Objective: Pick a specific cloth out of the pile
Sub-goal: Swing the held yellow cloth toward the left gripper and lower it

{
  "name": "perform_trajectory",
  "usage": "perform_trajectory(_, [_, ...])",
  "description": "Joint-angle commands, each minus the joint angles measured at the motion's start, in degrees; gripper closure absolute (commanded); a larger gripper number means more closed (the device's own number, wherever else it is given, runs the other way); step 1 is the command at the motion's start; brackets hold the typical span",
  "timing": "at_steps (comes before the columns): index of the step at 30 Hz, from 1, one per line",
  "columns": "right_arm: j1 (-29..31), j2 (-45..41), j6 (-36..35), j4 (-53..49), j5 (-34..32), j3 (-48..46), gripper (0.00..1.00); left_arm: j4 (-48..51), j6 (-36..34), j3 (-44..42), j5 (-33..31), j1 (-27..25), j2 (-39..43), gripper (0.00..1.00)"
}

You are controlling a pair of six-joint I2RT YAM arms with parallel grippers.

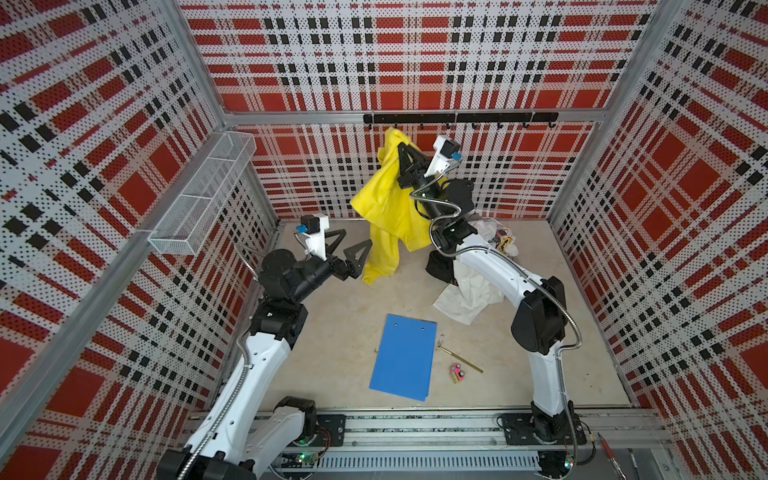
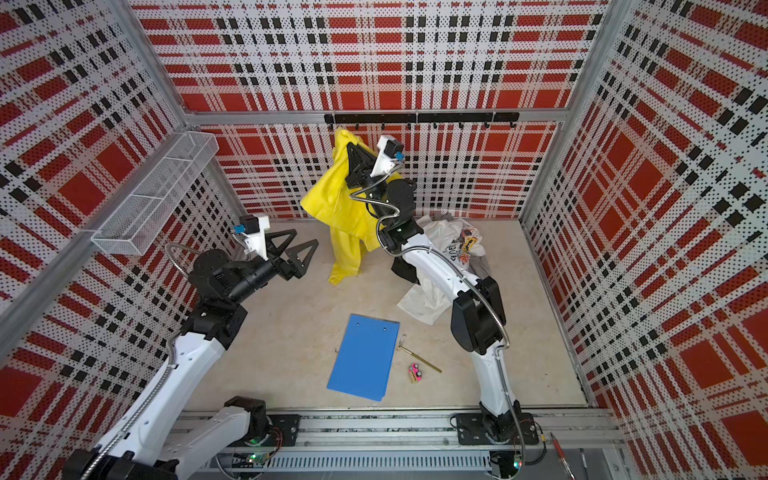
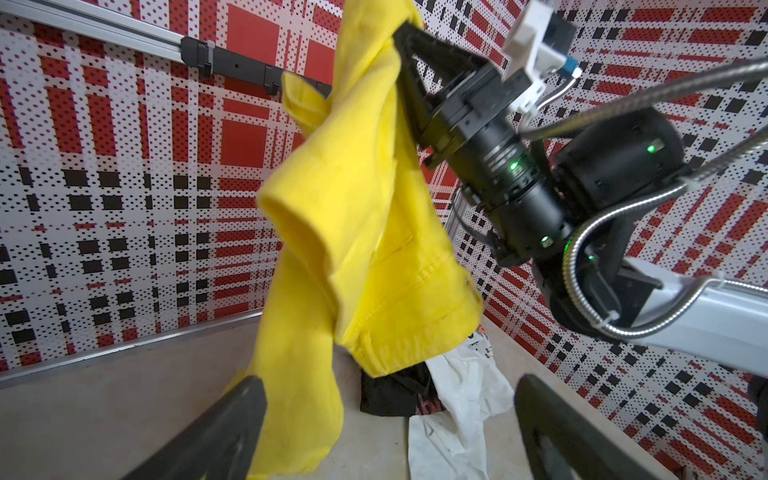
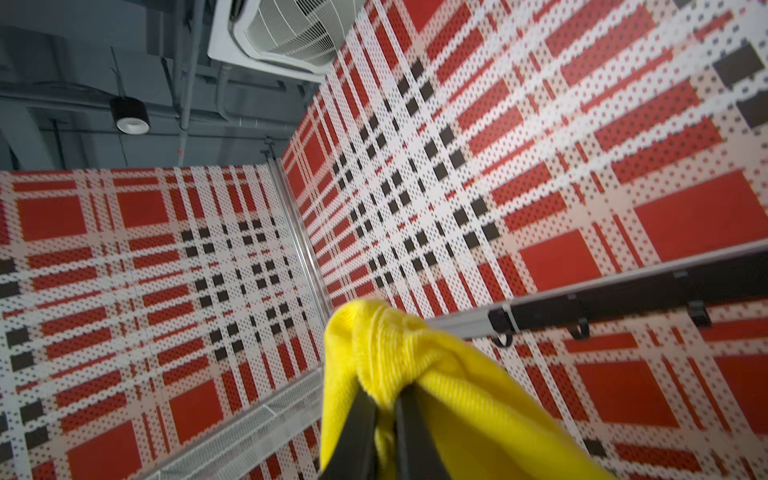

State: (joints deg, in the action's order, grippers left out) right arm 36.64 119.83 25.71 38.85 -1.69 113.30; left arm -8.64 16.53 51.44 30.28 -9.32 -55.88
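Right end effector (image 1: 401, 145) clamped on cloth (image 1: 384, 199) by a bunched edge; hanging weight could slip it free. Left end effector (image 1: 355, 240) jaws apart alongside.

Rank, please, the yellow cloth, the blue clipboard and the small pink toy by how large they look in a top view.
1. yellow cloth, though it hangs raised toward the camera, so its lead over the clipboard is unsure
2. blue clipboard
3. pink toy, clearly smallest
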Motion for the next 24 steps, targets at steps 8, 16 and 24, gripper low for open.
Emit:
perform_trajectory(8, [1.67, -0.36, 3.01, 3.51, 1.69, -4.64, 0.98, -2.00, 0.26, -0.49, 0.58, 0.65, 0.54, 0.05])
perform_trajectory(16, [3.03, 0.08, 5.05, 4.38, 1.71, -14.20, 0.98, -1.95, 0.43, -0.46, 0.92, 0.72, 0.10, 0.06])
perform_trajectory(24, [3.35, 1.05, 7.74, 1.49, 1.34, -20.10, 0.98, -1.98, 0.62, -0.46, 0.87, 0.81, -0.13, 0.06])
